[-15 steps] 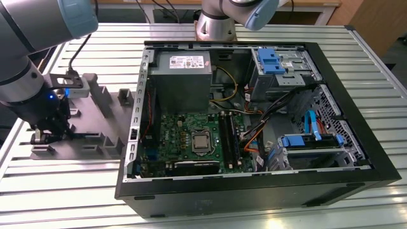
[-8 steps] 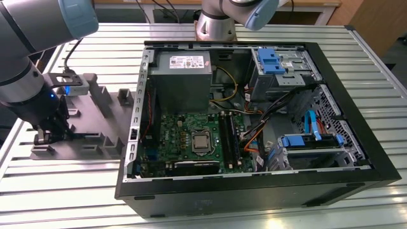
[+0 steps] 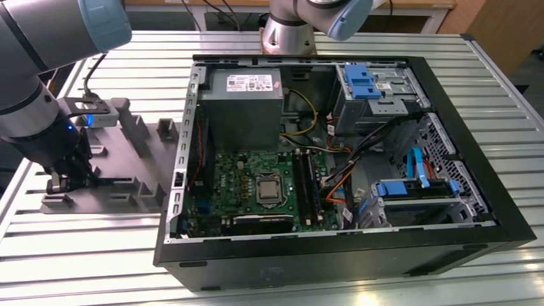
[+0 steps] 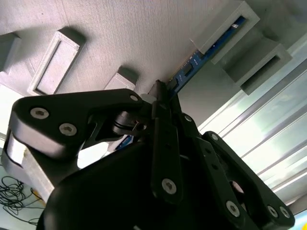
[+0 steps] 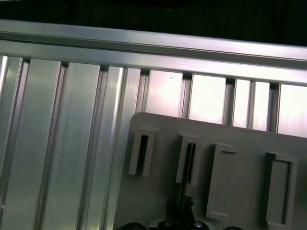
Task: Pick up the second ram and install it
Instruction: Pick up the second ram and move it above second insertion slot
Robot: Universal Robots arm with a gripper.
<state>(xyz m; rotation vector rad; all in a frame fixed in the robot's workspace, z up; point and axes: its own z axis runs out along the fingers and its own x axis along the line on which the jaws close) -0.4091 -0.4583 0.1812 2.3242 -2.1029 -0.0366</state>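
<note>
My gripper (image 3: 66, 183) is low over the grey fixture plate (image 3: 127, 159), at the exterior view's left, outside the computer case. In the second wrist view its black fingers (image 4: 162, 103) come together on a thin blue board with dark chips, the second ram (image 4: 192, 67). The stick stands on edge, and its far end sits in a raised grey holder (image 4: 225, 28). The first wrist view has the ram (image 5: 184, 189) edge-on, rising from the gripper (image 5: 180, 219) to a slotted holder (image 5: 190, 163).
The open computer case (image 3: 340, 255) lies on the slatted aluminium table (image 3: 102, 255). Inside are the motherboard (image 3: 246, 185) with its black memory slot rails (image 3: 306, 185), the power supply (image 3: 242, 95) and drive cages with blue clips (image 3: 365, 83). Several empty holders (image 5: 220, 179) stand up from the fixture plate.
</note>
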